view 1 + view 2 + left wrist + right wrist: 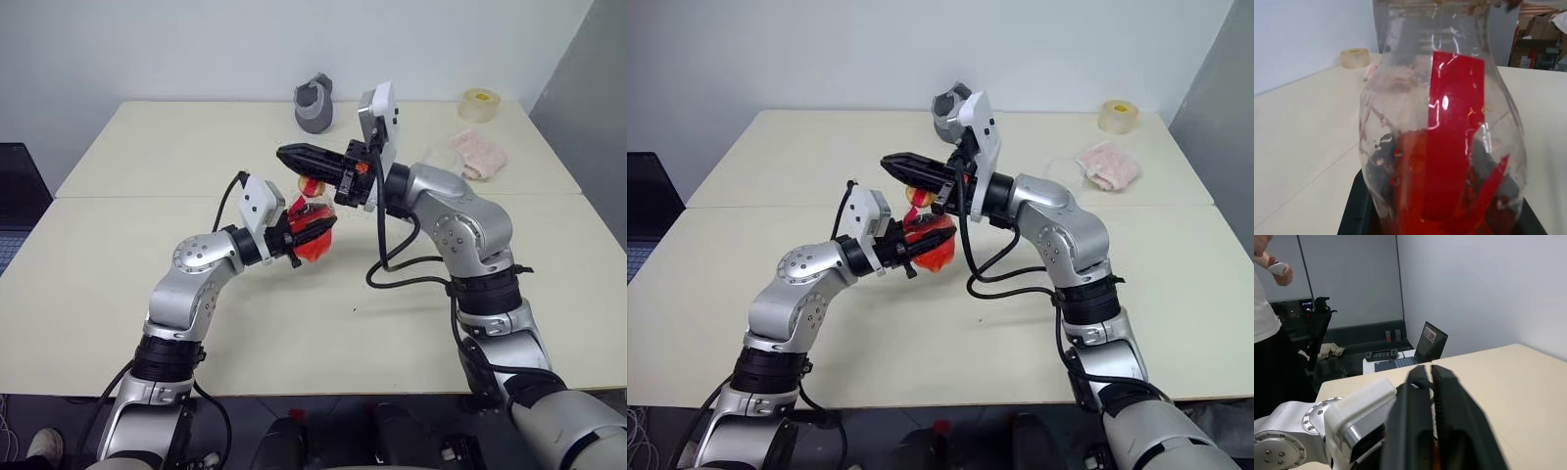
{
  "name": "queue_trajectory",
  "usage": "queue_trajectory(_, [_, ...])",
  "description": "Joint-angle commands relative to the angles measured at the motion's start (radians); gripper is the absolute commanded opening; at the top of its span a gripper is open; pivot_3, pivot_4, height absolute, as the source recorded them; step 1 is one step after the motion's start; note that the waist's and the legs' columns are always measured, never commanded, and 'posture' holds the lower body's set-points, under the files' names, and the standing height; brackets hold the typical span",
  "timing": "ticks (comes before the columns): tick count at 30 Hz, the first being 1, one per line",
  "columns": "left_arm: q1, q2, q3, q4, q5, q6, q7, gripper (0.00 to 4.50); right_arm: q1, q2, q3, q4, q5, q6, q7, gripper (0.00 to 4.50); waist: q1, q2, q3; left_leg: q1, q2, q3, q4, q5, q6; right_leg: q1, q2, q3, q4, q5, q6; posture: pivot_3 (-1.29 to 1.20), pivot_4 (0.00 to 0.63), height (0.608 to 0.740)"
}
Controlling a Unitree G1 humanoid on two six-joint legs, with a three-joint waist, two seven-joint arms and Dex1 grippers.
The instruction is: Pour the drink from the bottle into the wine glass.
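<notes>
There are two hands, one bottle, one grey jug-like thing, one roll of tape and one pink bag.

The left hand (294, 235) is held up above the surface (147, 245). Its arm bends at the elbow and the hand points level, toward the robot's right. Its two black fingers pinch the fat bottom part of the bottle (312, 227). The bottle sits right in this hand, up in the air and off the surface. It is clear plastic with a red label, and the drink (315, 243) inside is bright red-orange and pools low in the bottle.

The right hand (306, 157) is just above the left hand, near the top end of the bottle. Its arm reaches up and across, and the hand points to the robot's left, tipped up a little. Its two black fingers (1449, 396) are pressed together. They do not pinch the bottle's cap, which shows just below them.

The grey jug-like thing (313, 101) stands well past both hands at the far edge. The roll of tape (478, 104) and the pink bag (477, 153) lie far off on the right hand's side.

A person (1266, 308) stands in the room beyond the surface.
</notes>
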State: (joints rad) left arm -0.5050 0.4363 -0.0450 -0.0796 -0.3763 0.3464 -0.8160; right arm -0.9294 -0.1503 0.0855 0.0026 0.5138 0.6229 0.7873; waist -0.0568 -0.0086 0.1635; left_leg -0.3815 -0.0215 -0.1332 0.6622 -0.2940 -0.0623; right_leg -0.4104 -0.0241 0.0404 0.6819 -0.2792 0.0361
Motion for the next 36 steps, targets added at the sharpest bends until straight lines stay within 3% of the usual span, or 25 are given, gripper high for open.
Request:
queue_trajectory(1, [-0.019,-0.001,0.013,-0.048,-0.010,-0.011,0.004,1.34,-0.029,0.001,-0.004,-0.003,-0.003,-0.022,-0.003,0.03,0.000,0.000,0.000,0.000,0.000,0.000,0.000,0.000,0.000,0.000,0.000,0.000,0.000,0.000,0.000,0.00,0.150,0.740])
queue_trajectory(27, [-0.023,-0.009,0.011,-0.043,-0.007,-0.010,0.008,1.34,-0.116,-0.028,-0.041,0.115,-0.019,-0.073,0.000,0.03,0.000,0.000,0.000,0.000,0.000,0.000,0.000,0.000,0.000,0.000,0.000,0.000,0.000,0.000,0.000,0.00,0.150,0.740])
queue_trajectory(36, [-0.015,-0.008,0.012,-0.046,-0.008,-0.011,0.008,1.34,-0.125,-0.048,-0.084,0.089,0.042,0.015,-0.001,0.03,0.000,0.000,0.000,0.000,0.000,0.000,0.000,0.000,0.000,0.000,0.000,0.000,0.000,0.000,0.000,0.00,0.150,0.740])
